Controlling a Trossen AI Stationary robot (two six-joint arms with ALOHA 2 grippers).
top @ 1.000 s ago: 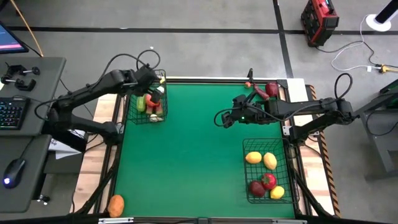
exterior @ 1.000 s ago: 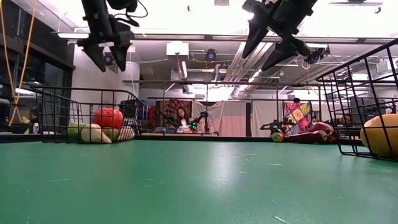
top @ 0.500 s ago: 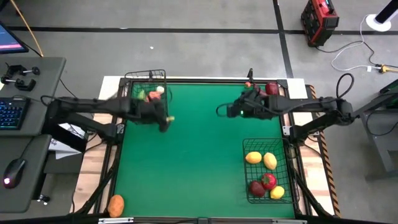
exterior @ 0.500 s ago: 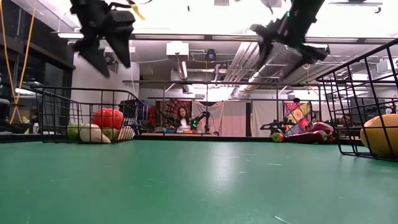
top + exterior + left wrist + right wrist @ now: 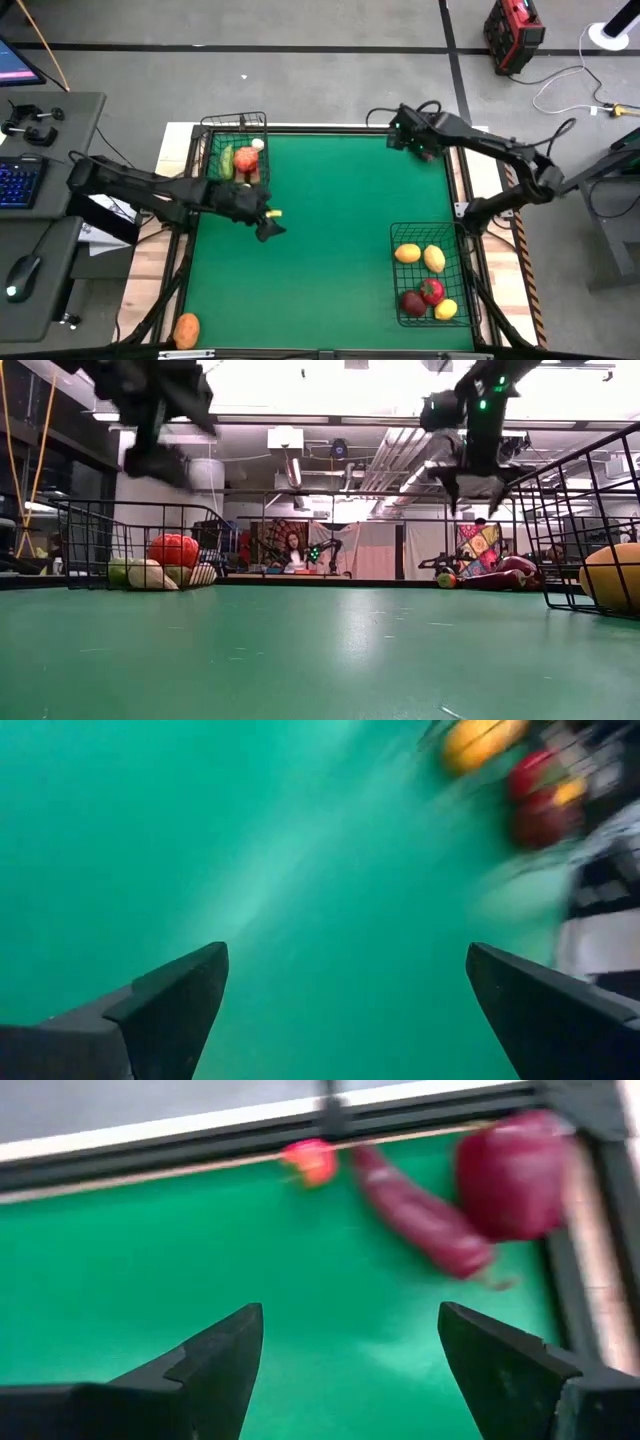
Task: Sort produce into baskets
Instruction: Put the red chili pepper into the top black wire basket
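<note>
My left gripper [image 5: 268, 222] [image 5: 345, 955] hangs open and empty over the green mat, nearer than the smaller basket [image 5: 237, 150], which holds green, red and white produce [image 5: 172, 550]. My right gripper [image 5: 408, 140] [image 5: 350, 1310] stands open and empty above the mat's far right corner. Below it on the mat lie a long dark red piece [image 5: 420, 1215], a round dark red piece [image 5: 510, 1175] and a small orange-red piece [image 5: 310, 1160]. The larger basket [image 5: 460, 300] at the near right holds yellow, orange and red produce [image 5: 420, 258].
An orange piece of produce [image 5: 186, 328] lies at the table's near left corner, on the edge of the mat. The middle of the green mat [image 5: 330, 250] is bare. A desk with a keyboard and mouse stands left of the table.
My left gripper has left the smaller basket, swung toward the table's near edge and sunk, staying open. My right gripper has swung from the mat's middle toward the far right corner and now stands over the dark red pieces, still open.
</note>
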